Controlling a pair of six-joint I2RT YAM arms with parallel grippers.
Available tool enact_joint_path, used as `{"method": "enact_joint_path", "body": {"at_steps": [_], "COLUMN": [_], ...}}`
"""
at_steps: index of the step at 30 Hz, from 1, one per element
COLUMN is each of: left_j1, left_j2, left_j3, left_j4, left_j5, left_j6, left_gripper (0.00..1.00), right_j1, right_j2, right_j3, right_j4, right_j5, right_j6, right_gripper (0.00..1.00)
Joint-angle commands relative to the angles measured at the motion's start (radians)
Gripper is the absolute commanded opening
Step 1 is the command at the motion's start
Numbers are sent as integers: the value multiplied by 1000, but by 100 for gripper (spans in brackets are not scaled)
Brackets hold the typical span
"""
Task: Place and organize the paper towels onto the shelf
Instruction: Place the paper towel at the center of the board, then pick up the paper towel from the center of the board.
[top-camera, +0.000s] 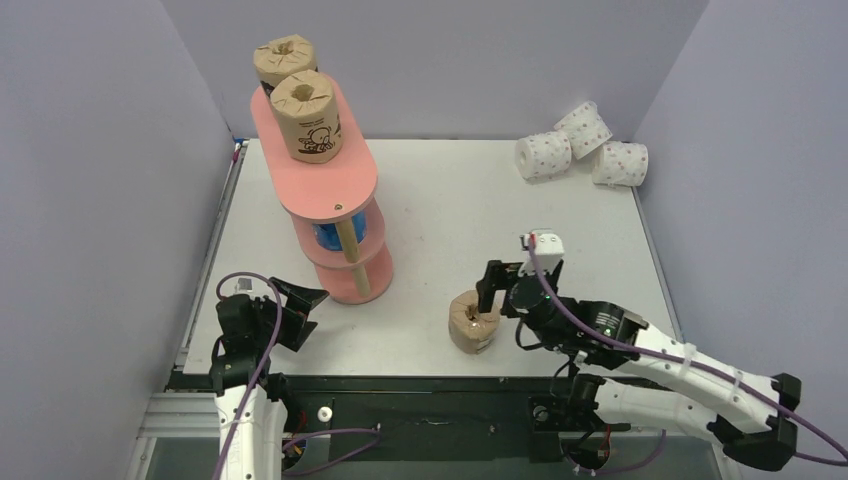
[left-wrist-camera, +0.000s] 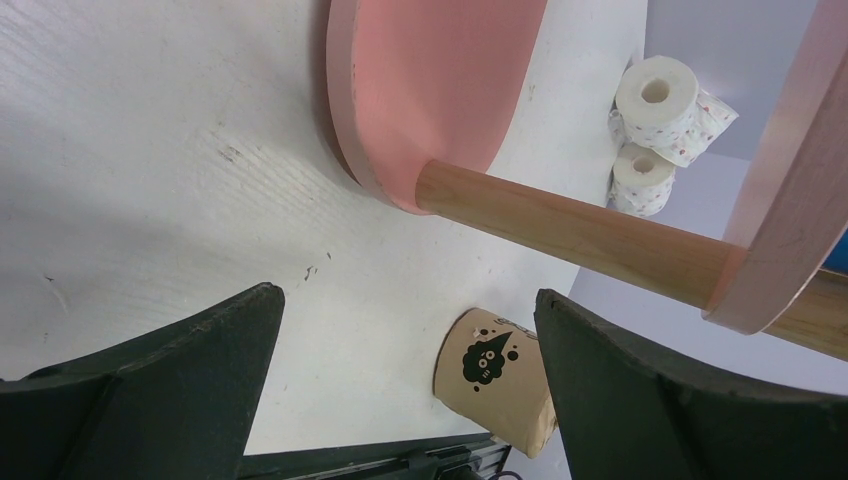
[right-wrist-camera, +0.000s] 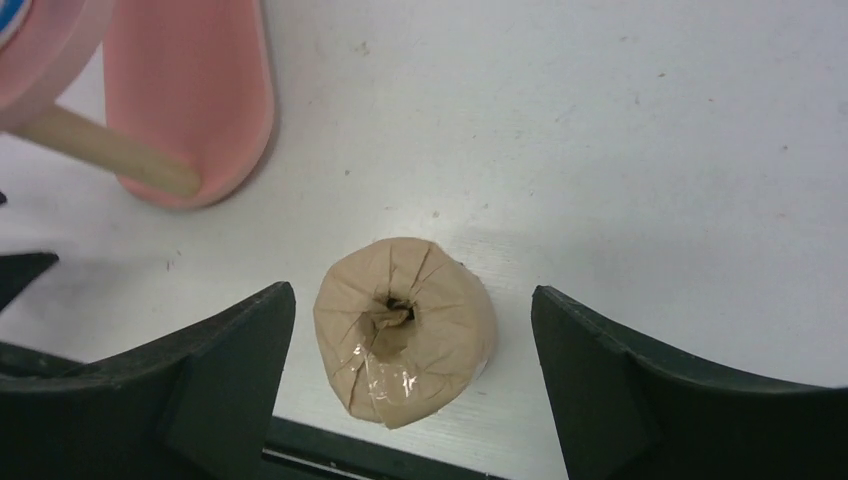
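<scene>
Closest to me, the right gripper (right-wrist-camera: 410, 292) hangs over the loose brown roll (right-wrist-camera: 420, 350) with its jaws spread wide. The roll is still below the fingertips and neither finger touches it, so nothing is held. That roll stands on end just beside the near edge of the table (top-camera: 440, 200), a little right of centre, and that is my first worry. One finger landing before the other could push the roll toward the lip and off, or tip it onto its side so that it rolls away. The glossy wrapper also looks slippery, so a shallow pinch may let it slide out during the lift. At the near left corner the left gripper (left-wrist-camera: 408, 295) is also fully open and empty, close to the foot of the shelf (top-camera: 330, 185). A careless swing there could strike a post and rock the tall stand. Further back along the left edge, two brown rolls (top-camera: 306, 115) stand on the top board, and only its near end is bare. If I come in low with a third, I could nudge the nearer one and topple both. A blue roll (top-camera: 330, 237) shows on the middle board, though I cannot tell how many are in there. The white dotted rolls (top-camera: 544, 155) lie in a loose cluster at the far right corner, a long reach where one bump could scatter them.
</scene>
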Motion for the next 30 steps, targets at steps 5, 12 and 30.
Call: {"method": "enact_joint_path", "body": {"at_steps": [5,12,30], "left_j1": [-1,-1,-2], "left_j2": [-29,-37,-47], "left_j3": [1,-6,-24], "left_j4": [21,12,10], "left_j5": [3,2,3], "left_j6": [7,7,7], "left_gripper": [97,97,97], "right_j1": [-260,-332,-331], "right_j2": [-223,-213,-90], "right_j3": [-225,-317,-357], "right_j4": [156,252,267], "right_j5": [-187,-378,-456], "right_j6": [93,106,68], "right_gripper": [78,73,61]}}
